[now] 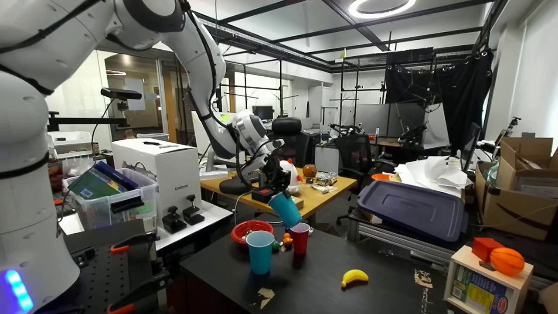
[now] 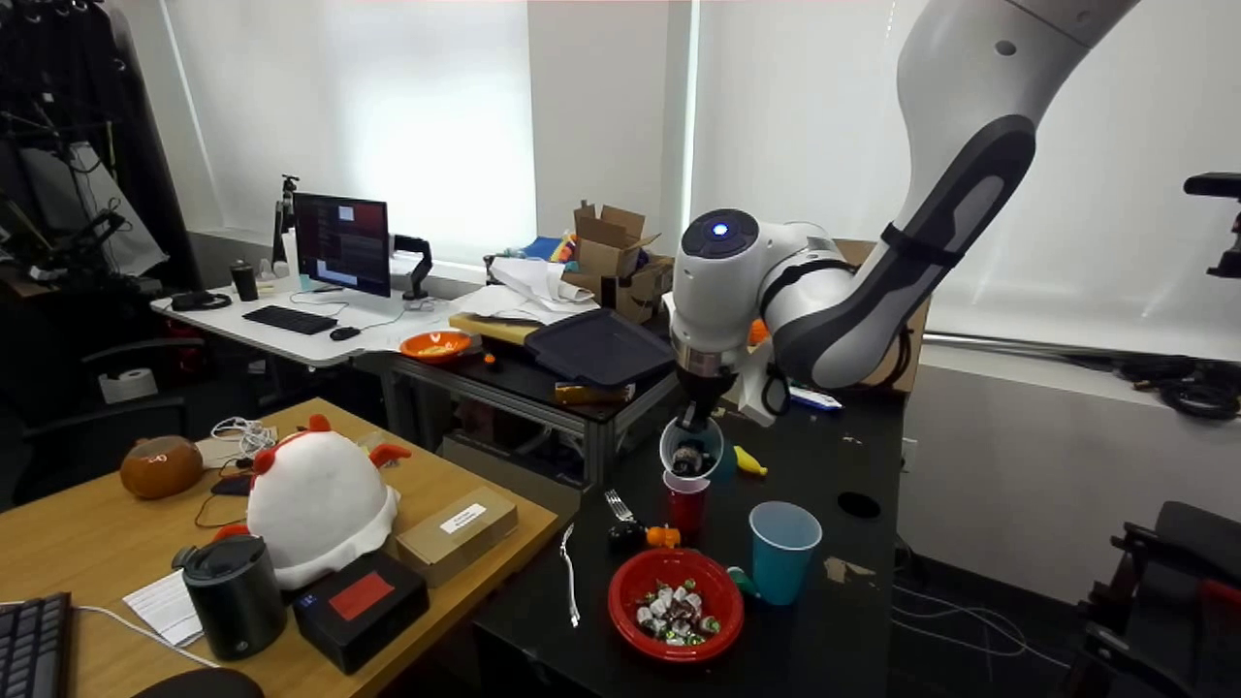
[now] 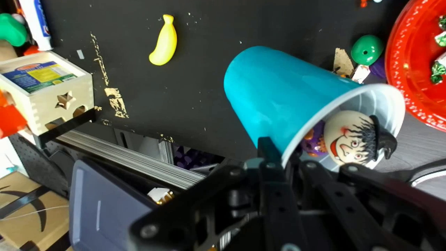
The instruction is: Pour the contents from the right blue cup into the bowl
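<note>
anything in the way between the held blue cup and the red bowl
In the wrist view, nothing visible stands between the mouth of the held blue cup and the red bowl. The red cup shows just below the held one in both exterior views; contact is unclear.

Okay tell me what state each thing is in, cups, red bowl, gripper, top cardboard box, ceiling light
Held blue cup: tilted in the air, witch-faced ball inside
Gripper: closed on that cup's rim
Other blue cup: upright
Red cup: upright
Red bowl: upright, holding wrapped candies
Top cardboard box: flaps open
Ceiling light: lit
</note>
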Tool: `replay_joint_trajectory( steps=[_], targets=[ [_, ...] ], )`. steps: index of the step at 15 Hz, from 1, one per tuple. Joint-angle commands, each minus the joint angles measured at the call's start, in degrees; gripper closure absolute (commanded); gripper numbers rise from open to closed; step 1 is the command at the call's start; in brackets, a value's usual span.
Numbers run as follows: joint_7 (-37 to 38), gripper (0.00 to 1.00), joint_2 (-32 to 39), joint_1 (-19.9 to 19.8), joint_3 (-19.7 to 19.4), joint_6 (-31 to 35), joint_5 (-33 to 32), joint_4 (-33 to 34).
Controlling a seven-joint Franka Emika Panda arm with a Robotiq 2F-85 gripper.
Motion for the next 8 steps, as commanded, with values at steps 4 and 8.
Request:
replay_joint_trajectory(
  steps=[4, 8],
  targets=[
    [16.9, 0.99, 2.7, 2.3, -1.0, -0.2, -14.3, 2.2],
    [24.0, 0.99, 4.3, 6.2, -4.1, 0.1, -18.0, 2.8]
  ],
)
